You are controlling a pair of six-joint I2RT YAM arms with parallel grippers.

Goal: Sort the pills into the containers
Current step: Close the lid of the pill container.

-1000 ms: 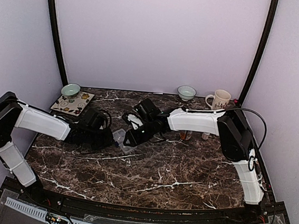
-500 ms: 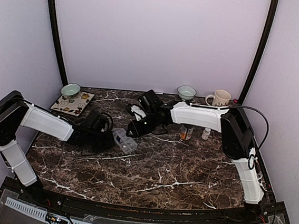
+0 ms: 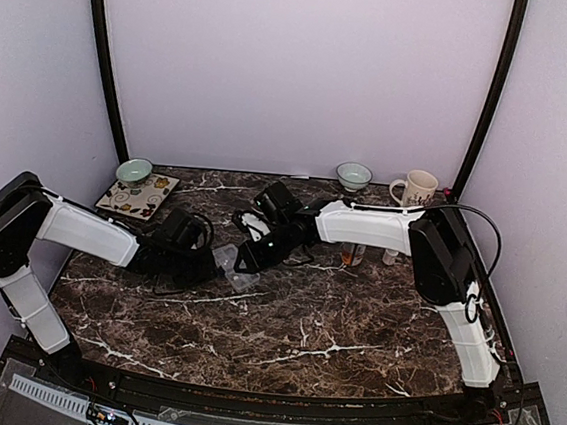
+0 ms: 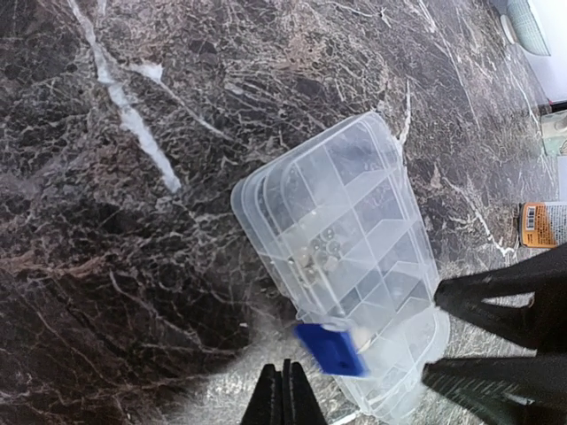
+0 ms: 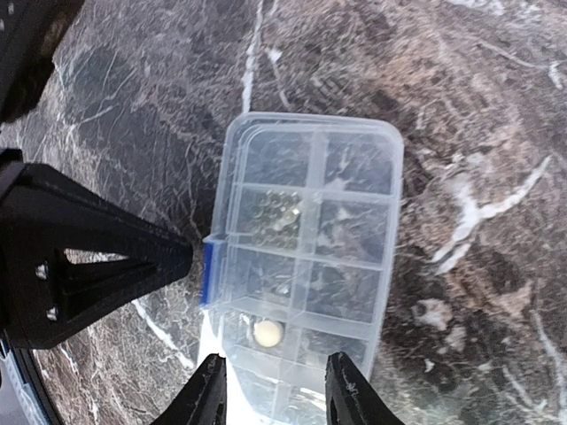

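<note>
**Trouble ahead: skids and spills**

On the marble table, both arms meet over the clear organizer box, which lies flat just left of centre. The right hand is partly open over the box's near end and grips nothing. The left hand is pinched closed and empty, its tip at the blue latch. Nothing clamps the light box, so I judge that a sideways shove at the latch could skid it. A jolt might also bounce the white pill over its divider.
</note>
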